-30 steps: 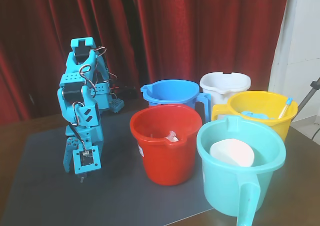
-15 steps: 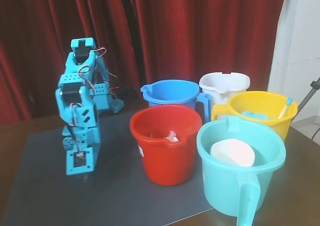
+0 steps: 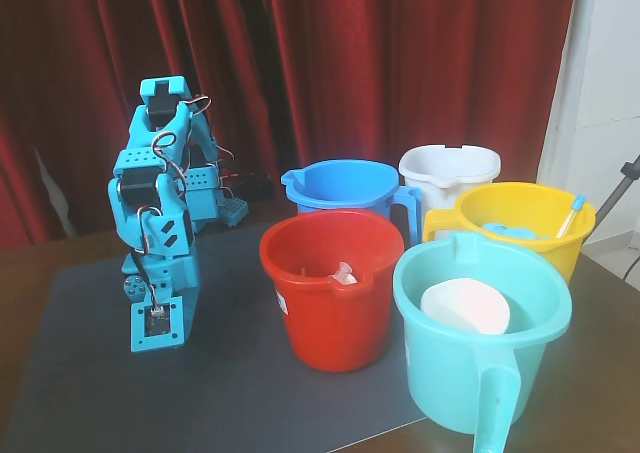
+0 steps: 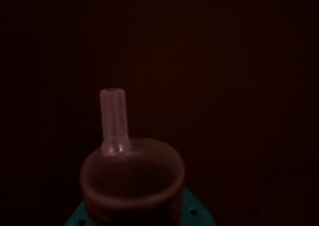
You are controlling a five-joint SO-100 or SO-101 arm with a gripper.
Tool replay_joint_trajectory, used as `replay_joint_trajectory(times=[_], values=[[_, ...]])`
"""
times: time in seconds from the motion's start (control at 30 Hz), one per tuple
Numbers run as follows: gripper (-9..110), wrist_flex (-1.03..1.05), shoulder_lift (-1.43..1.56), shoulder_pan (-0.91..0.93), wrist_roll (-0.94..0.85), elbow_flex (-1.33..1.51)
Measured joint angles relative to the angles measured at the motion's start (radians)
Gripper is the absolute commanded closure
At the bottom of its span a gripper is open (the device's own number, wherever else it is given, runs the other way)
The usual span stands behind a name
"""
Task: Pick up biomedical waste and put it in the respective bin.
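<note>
The red bucket (image 3: 330, 293) stands mid-table on the dark mat. A small pale piece (image 3: 345, 273) lies inside it by the near wall; I cannot tell what it is. No syringe shows clearly in the fixed view. The teal arm (image 3: 160, 213) is folded up at the left, well apart from the buckets, with the gripper (image 3: 157, 339) pointing down at the mat. Whether it is open or shut does not show. The wrist view is almost black: a clear tube (image 4: 113, 118) rises behind a round rim (image 4: 132, 178), above a teal part at the bottom edge.
A blue bucket (image 3: 340, 188) and a white bucket (image 3: 450, 165) stand behind the red one. A yellow bucket (image 3: 525, 223) at the right holds a blue-tipped stick (image 3: 572, 213). A teal bucket (image 3: 480, 358) in front holds a white cup-like piece (image 3: 465, 308). A red curtain hangs behind.
</note>
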Motion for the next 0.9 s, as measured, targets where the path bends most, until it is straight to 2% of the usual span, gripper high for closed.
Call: replay_joint_trajectory(times=[0.23,0.6,0.9], values=[[101,0.092,-0.003,0.0,0.005,-0.101],[102,0.488,0.034,-0.029,0.005,-0.426],[102,0.511,0.035,-0.1,0.101,-0.681]])
